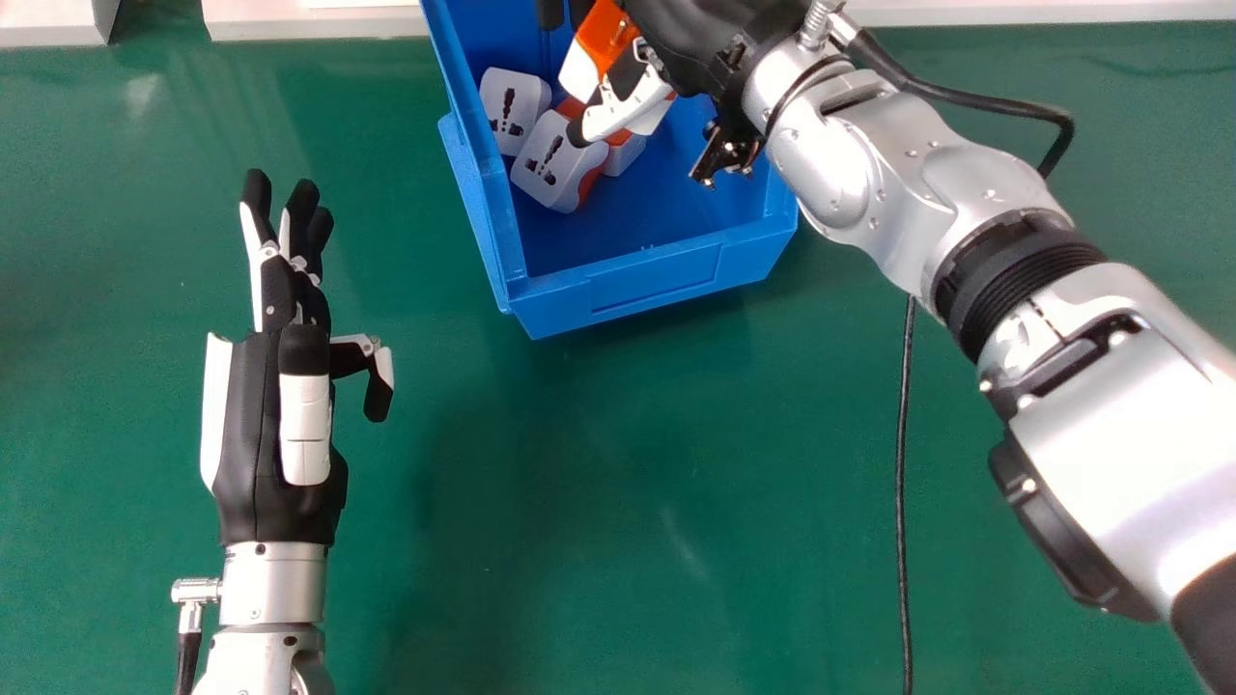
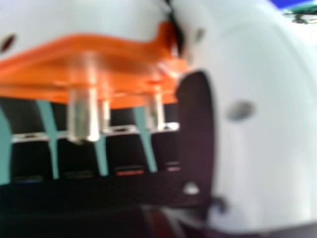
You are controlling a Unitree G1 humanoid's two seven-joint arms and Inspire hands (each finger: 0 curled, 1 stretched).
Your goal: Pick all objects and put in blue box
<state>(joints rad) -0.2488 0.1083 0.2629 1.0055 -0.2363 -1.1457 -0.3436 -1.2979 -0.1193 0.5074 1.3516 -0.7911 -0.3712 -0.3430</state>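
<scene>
while the right hand (image 1: 686,43) is over the inside of the blue box (image 1: 657,280), its thumb and fingers pinch an orange-and-white adapter (image 1: 604,37), with metal prongs (image 2: 83,114) standing out from the orange face toward the palm. height above the box floor: cannot tell. at least two white adapters lie in the box: one (image 1: 512,104) beside its left wall, another (image 1: 558,162) just nearer the robot, socket faces showing. left hand (image 1: 253,425): fingers straight, holding nothing, to the left of the box over the green table (image 1: 599,521).

step in hand, as judged: release into the box. best done low, with wrist and knuckles kept off the walls. the bare floor toward the box's near right corner looks a better landing spot than the pile by its left wall. thumb should open first, then the fingers, evenly, so the prongs do not snag on the hand. risk: a high drop could bounce off the others or tip against the rim. check that the adapter has left the palm before lifting straight up clear of the box.
</scene>
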